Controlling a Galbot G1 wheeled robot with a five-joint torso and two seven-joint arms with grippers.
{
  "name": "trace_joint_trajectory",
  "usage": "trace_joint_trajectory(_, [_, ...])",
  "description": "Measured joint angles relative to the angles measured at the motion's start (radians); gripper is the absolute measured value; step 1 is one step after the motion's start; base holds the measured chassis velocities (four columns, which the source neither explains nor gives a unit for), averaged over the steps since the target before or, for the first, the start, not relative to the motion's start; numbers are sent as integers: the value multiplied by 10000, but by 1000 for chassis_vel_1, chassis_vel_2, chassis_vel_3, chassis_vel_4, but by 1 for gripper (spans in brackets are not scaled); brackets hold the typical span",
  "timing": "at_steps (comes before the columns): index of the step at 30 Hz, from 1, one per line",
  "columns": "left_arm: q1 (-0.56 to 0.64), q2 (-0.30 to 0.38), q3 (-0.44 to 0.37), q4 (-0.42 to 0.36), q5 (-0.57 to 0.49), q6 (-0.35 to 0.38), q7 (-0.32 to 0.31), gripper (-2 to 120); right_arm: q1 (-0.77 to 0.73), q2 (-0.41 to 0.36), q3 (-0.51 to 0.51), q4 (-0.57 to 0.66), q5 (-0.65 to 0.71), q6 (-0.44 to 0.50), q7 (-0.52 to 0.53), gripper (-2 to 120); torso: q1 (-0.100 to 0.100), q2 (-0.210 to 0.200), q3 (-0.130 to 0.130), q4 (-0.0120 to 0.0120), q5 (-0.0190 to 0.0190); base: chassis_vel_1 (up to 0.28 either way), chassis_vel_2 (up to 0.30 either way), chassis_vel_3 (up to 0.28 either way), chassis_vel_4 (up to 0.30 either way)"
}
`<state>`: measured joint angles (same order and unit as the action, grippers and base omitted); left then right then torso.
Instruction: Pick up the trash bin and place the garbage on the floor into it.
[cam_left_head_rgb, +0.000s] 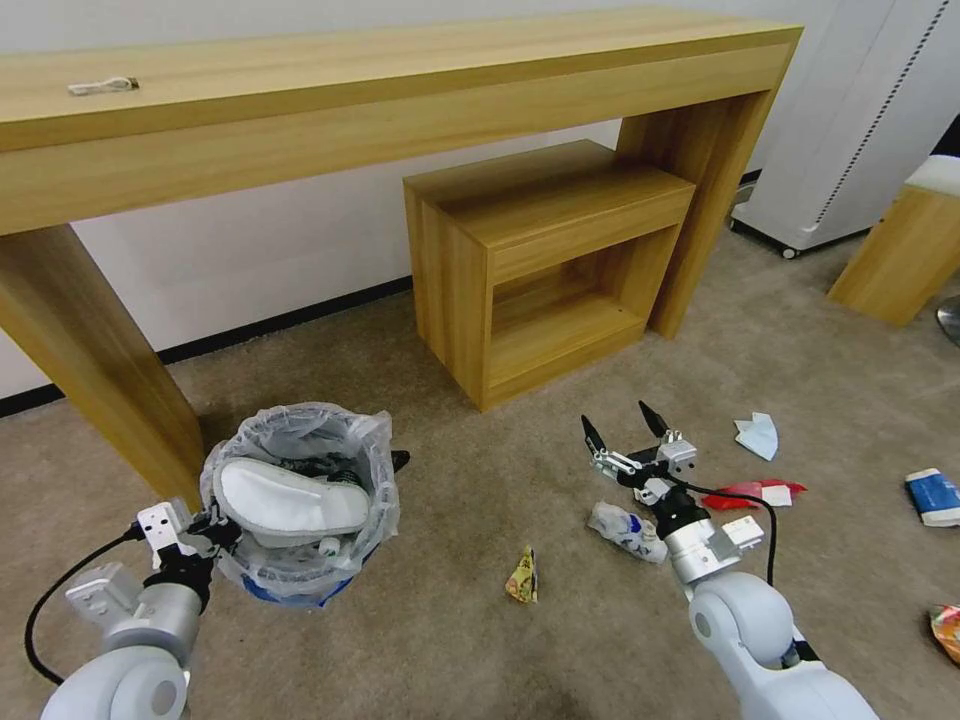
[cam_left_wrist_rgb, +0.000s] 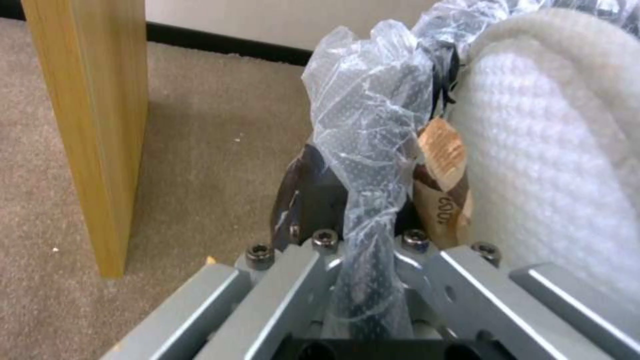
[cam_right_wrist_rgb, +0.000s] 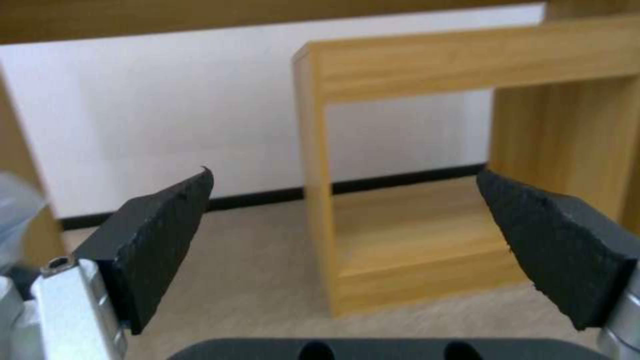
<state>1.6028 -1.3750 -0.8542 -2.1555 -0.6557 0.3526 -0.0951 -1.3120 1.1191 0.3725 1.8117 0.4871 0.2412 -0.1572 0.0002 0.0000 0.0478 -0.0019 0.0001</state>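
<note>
Beige carpet (cam_left_head_rgb: 420, 640) runs up to a white wall with a black skirting strip. Against that wall stands a long light-oak console table (cam_left_head_rgb: 400, 110), and tucked under its right end is a smaller open-fronted oak side cabinet (cam_left_head_rgb: 545, 265).

At about eight o'clock from the middle of the head view sits the trash bin (cam_left_head_rgb: 300, 500), a small round basket lined with a crinkly clear plastic bag, blue showing at its base. A white slipper (cam_left_head_rgb: 290, 497) lies across its mouth. The left gripper (cam_left_head_rgb: 205, 528) is clamped on the bin's rim at the bin's nine o'clock side; the left wrist view shows the bag pinched between its metal fingers (cam_left_wrist_rgb: 303, 280).

The right gripper (cam_left_head_rgb: 628, 432) hangs at four o'clock, its black padded fingers (cam_right_wrist_rgb: 160, 240) spread wide and holding nothing.

Garbage is scattered on the carpet around it: a crumpled clear plastic bottle (cam_left_head_rgb: 625, 530) just beside the right wrist, a blue-white paper cup (cam_left_head_rgb: 933, 497) at the far right, a red wrapper (cam_left_head_rgb: 755, 492), a light-blue mask (cam_left_head_rgb: 757, 435), and a small yellow-green wrapper (cam_left_head_rgb: 522, 577) at six o'clock.
</note>
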Motion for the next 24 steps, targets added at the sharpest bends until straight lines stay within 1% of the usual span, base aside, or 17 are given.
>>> trace_joint_trajectory(3, [3, -8, -2, -6, 0, -3, 1, 1, -16, -40, -44, -12, 79, -21, -71, 100, 0, 0, 0, 0, 0, 0, 0, 0, 0])
trace_joint_trajectory(4, [28, -38, 3, -22, 19, -5, 2, 1, -175, -332, -300, -13, 486, -200, -268, 100, 0, 0, 0, 1, -3, 0, 0, 0, 0])
trace_joint_trajectory(6, [32, -53, 24, -27, 42, -5, 3, 1, -228, -430, -387, -10, 603, -260, -302, 100, 0, 0, 0, -1, 2, 0, 0, 0, 0])
trace_joint_trajectory(7, [30, -99, 69, -29, 97, -12, 8, 1, -326, -641, -583, -4, 725, -410, -369, 100, 0, 0, -1, 3, -3, 0, 0, 0, 0])
trace_joint_trajectory(8, [30, -129, 117, -26, 178, -21, 18, 1, -424, -781, -714, -1, 815, -597, -393, 100, 0, 0, 1, 0, -2, 0, 0, 0, 0])
trace_joint_trajectory(9, [30, -129, 117, -26, 178, -21, 18, 1, -424, -781, -714, -1, 815, -597, -393, 100, 0, 0, 1, 0, -2, 0, 0, 0, 0])
trace_joint_trajectory(11, [30, -173, 208, 26, 300, -50, 38, 1, -588, -960, -906, 102, 955, -891, -421, 100, 0, 0, 0, -1, -2, 0, 0, 0, 0])
trace_joint_trajectory(12, [30, -173, 208, 26, 300, -50, 38, 1, -588, -960, -906, 102, 955, -891, -421, 100, 0, 0, 0, -1, -2, 0, 0, 0, 0])
trace_joint_trajectory(15, [23, -223, 311, 90, 444, -70, 61, 1, -777, -1085, -1081, 242, 961, -1371, -586, 100, 0, 0, 0, 0, -1, 0, 0, 0, 0])
trace_joint_trajectory(16, [23, -223, 311, 90, 444, -70, 61, 1, -777, -1085, -1081, 242, 961, -1371, -586, 100, 0, 0, 0, 0, -1, 0, 0, 0, 0])
trace_joint_trajectory(19, [15, -255, 392, 118, 532, -83, 76, 1, -895, -1120, -1092, 368, 981, -1917, -695, 100, 0, 0, 0, 0, -2, 0, 0, 0, 0])
trace_joint_trajectory(24, [4, -270, 429, 162, 594, -92, 77, 1, -999, -1181, -1096, 479, 987, -2310, -754, 100, 0, 0, 0, 0, -1, 0, 0, 0, 0])
